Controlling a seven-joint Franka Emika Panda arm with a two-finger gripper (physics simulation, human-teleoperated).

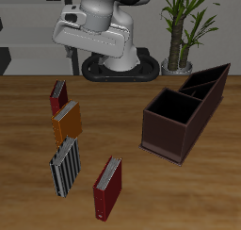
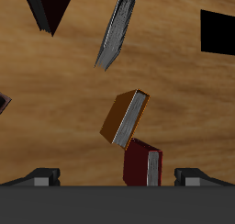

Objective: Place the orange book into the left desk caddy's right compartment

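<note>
Currently nothing is done — my gripper [image 2: 117,177] is spread wide, empty, above the orange book [image 2: 126,117]; grasp, carry and drop into the left desk caddy [image 1: 184,114] remain.

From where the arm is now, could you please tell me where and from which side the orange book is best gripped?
Probably from above, across its thin width. The orange book stands upright on the table, so its top edge, covers and pale pages are exposed to the claw, which looks open. Close on the two covers near the middle of the top edge; the dark red book behind stands very close.
</note>
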